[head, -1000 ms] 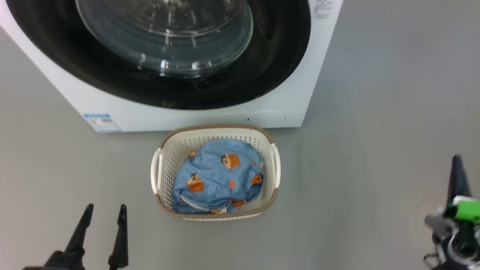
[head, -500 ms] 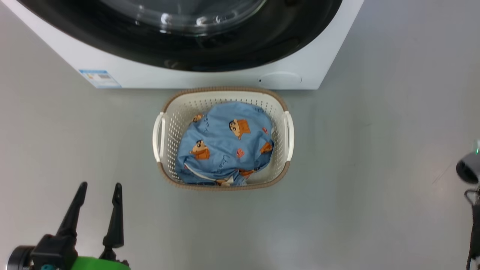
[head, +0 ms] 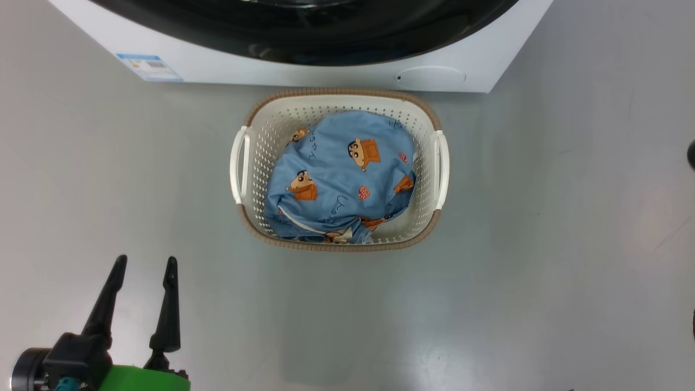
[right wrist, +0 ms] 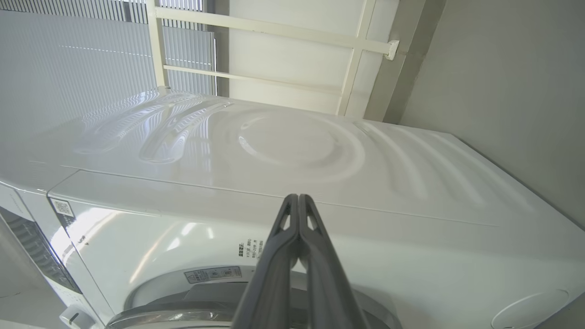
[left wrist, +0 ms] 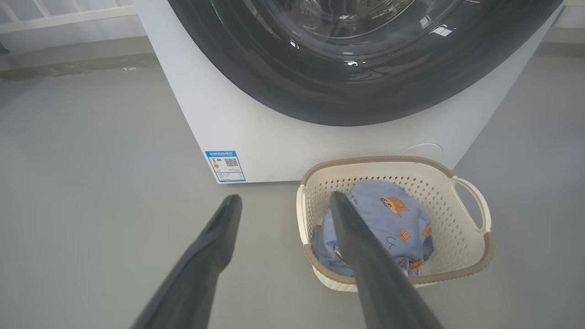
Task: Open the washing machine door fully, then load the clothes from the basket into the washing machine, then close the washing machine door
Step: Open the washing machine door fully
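Observation:
The white washing machine [head: 271, 70] stands at the top of the head view, its glossy black washing machine door [head: 304, 27] lying flat against its front. Directly before it on the floor sits the cream basket [head: 339, 93], holding the light-blue cartoon-print clothes [head: 336, 174]. My left gripper [head: 145, 263] hovers open and empty at the lower left, short of the basket. The left wrist view shows the same gripper [left wrist: 283, 198] open, with the door [left wrist: 365, 91], basket [left wrist: 374, 160] and clothes [left wrist: 388, 224] beyond it. My right gripper [right wrist: 298, 197] is shut on nothing, pointing at the machine's white side panel [right wrist: 297, 155].
Grey floor surrounds the basket and the machine. A blue label [left wrist: 225, 166] sits low on the machine's front. A white railing [right wrist: 274, 32] and a pale wall stand behind the machine. A dark part [head: 692, 155] shows at the head view's right edge.
The head camera has tilted down, so machine and basket sit higher in the picture. The right arm has left the head view's lower right. The left gripper's green wrist has come into view.

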Available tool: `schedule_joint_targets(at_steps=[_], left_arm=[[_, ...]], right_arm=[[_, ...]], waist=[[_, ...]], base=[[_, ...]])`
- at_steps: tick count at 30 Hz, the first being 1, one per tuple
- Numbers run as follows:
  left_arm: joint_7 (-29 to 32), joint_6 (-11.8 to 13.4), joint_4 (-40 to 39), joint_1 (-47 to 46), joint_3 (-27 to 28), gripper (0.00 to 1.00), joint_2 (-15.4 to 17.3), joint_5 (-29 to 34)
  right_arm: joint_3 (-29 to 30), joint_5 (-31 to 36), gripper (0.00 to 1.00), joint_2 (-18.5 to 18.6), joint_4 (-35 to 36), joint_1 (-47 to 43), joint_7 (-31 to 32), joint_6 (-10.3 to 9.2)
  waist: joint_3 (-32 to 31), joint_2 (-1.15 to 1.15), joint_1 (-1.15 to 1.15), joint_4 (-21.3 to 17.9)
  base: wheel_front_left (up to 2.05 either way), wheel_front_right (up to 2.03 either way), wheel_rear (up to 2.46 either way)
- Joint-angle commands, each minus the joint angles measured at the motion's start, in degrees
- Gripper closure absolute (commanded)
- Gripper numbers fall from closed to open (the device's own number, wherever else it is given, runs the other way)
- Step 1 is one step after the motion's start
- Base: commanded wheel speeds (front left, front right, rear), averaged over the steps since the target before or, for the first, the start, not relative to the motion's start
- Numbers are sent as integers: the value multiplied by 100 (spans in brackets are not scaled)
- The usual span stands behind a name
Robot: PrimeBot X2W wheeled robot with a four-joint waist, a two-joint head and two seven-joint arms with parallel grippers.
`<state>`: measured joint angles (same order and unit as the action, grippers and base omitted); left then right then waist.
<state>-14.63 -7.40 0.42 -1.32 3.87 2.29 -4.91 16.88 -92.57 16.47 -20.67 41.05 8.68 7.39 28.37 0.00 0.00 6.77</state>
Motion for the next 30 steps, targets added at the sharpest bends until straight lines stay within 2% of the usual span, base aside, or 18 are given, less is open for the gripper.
schedule_joint_targets(at_steps=[1, 12, 30], left_arm=[[-37, -8, -118, 54, 161, 0, 66, -55], [-37, -8, -109, 17, 196, 0, 63, -71], [-37, -8, -42, -245, 188, 0, 61, -78]], right_arm=[[-133, 73, 100, 95, 135, 153, 61, 10], [-516, 267, 100, 90, 28, 1116, 231, 10], [-1188, 309, 100, -297, -572, 1987, 696, 10]], waist=[[119, 0, 0, 62], [398, 0, 0, 136], [563, 0, 0, 177]], base=[[0, 0, 0], [0, 0, 0], [0, 0, 0]])
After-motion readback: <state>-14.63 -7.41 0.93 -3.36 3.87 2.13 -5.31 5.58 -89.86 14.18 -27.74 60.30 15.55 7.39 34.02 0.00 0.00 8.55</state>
